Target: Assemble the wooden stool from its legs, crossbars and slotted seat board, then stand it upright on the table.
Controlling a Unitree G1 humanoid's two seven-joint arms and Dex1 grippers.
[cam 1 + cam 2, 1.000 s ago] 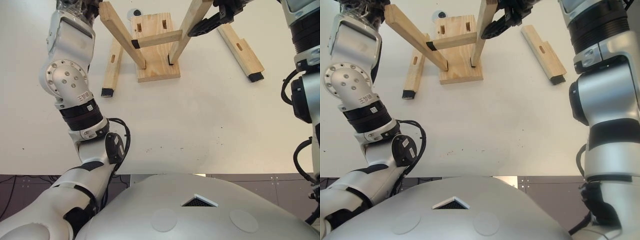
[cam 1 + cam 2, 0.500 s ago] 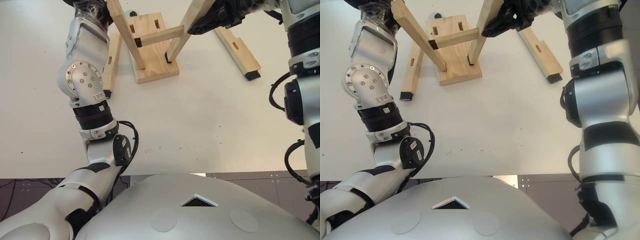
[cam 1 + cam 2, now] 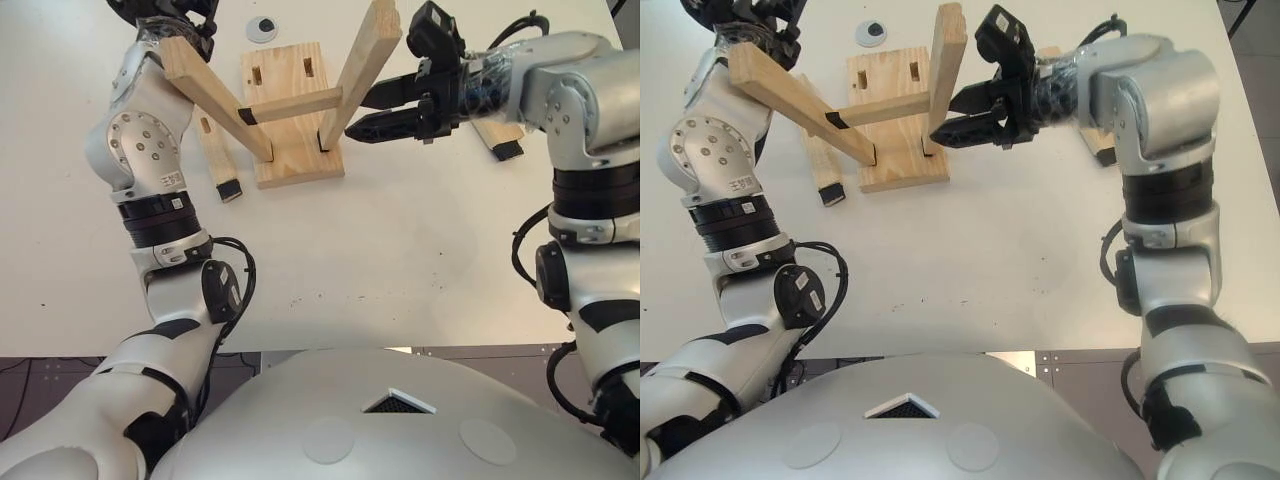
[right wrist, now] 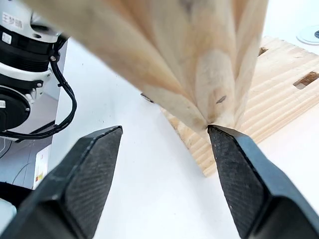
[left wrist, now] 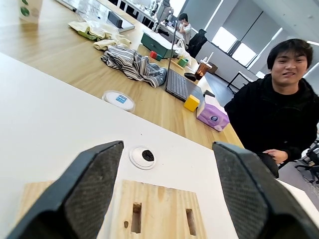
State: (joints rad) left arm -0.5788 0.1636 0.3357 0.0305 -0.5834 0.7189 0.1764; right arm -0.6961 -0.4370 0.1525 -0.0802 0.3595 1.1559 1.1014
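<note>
Left gripper (image 5: 167, 149) jaws wide, empty. Right gripper (image 3: 357, 117) jaws wide, empty, leg (image 3: 358, 75) just ahead. Wood probably stiff, light; grip mid-leg.

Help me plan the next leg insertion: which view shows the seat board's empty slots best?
Left wrist view: both empty slots appear close and unobstructed between the left claw's fingers. Eye views show them smaller, farther off; right wrist view shows them only partly.
</note>
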